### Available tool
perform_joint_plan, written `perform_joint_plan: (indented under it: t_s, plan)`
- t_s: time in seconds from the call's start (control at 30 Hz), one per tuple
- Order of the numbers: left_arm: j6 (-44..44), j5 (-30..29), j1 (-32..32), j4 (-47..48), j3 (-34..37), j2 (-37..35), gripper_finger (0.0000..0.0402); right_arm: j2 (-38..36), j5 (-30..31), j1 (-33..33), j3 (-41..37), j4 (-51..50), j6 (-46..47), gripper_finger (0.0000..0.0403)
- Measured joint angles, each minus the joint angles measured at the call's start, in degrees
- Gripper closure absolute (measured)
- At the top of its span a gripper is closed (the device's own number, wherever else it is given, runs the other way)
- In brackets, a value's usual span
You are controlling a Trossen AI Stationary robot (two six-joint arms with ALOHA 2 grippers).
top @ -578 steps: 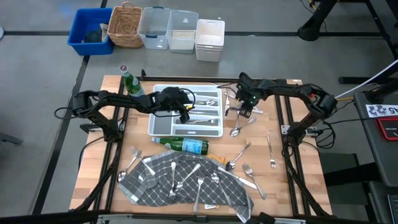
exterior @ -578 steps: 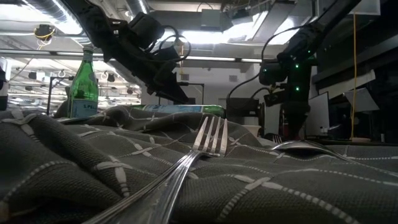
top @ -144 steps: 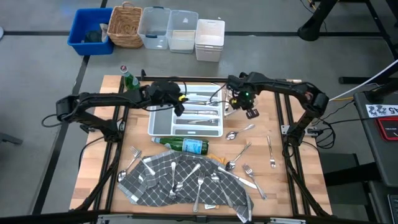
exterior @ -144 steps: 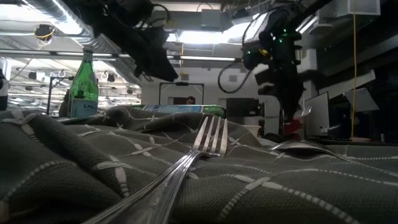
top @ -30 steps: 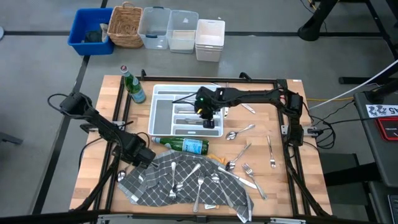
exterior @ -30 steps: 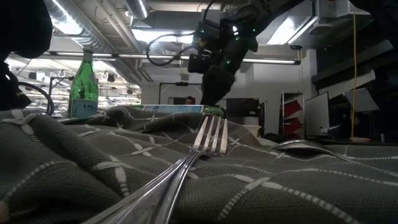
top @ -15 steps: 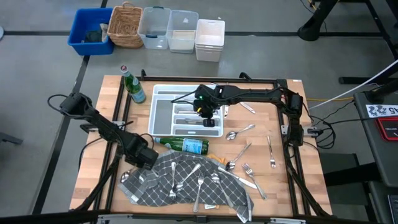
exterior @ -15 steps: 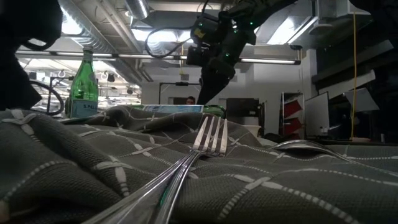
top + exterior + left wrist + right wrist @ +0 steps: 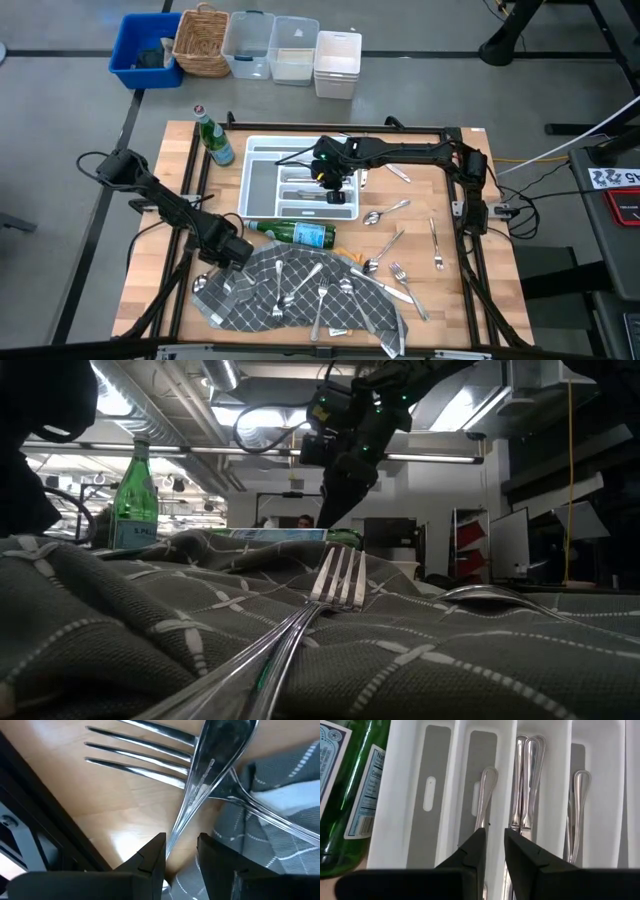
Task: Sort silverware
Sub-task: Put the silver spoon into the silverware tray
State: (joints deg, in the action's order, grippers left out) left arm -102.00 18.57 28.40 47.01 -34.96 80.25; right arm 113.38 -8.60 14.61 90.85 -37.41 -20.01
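The silverware lies loose at lower centre on cloth and surface, some already in the tray. I judge it stiff, light, slippery; I'd pinch mid-handle. My left claw straddles a spoon handle, slightly parted. My right claw, nearly closed and empty, hovers over the tray.
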Motion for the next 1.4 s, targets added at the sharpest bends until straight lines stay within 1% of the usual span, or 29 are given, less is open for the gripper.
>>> perform_joint_plan:
  t_s: [0.17, 0.3, 0.43, 0.6, 0.7, 0.83, 0.9, 1.07, 1.17, 1.4]
  plan:
    - [-0.37, -0.19, 0.01, 0.76, 0.0, 0.0, 0.0302, 0.0, 0.0, 0.0, 0.0, 0.02, 0.0, 0.0331]
    - [-2.15, -4.96, 0.04, -0.35, 0.02, 0.3, 0.0302, 0.0, 0.0, 0.0, 0.0, 0.0, 0.0, 0.0331]
    - [-1.69, -5.1, 0.05, -3.35, 1.91, 0.88, 0.0302, 0.0, -0.01, 0.0, -0.02, -0.12, 0.04, 0.0331]
    - [-1.33, -5.05, 0.04, -2.54, 2.34, 1.05, 0.0304, 0.0, -0.01, 0.0, -0.04, -0.15, 0.04, 0.0331]
    - [-0.63, -5.08, 0.04, -3.09, 2.38, 1.04, 0.0325, 0.0, -0.01, 0.01, -0.04, -0.1, 0.02, 0.0331]
    - [-0.88, -5.16, 0.04, -3.32, 2.43, 1.11, 0.0377, 0.0, 0.0, 0.0, -0.04, -0.02, 0.02, 0.0331]
    - [-1.36, -5.23, 0.04, -3.23, 2.43, 0.87, 0.0391, 0.0, -0.02, 0.0, -0.04, -0.02, 0.02, 0.0331]
    - [-1.44, -6.14, 0.1, -0.34, 1.55, -0.86, 0.0386, 0.0, -0.01, 0.0, -0.04, 0.01, 0.02, 0.0331]
    - [-1.85, -7.6, 0.08, 3.04, 0.98, -2.76, 0.0395, 0.0, 0.0, 0.0, -0.04, 0.02, 0.02, 0.0331]
    - [-3.22, -6.62, 0.04, 8.02, -0.85, -7.86, 0.0396, 0.0, -0.01, 0.02, -0.04, 0.02, 0.0, 0.0331]
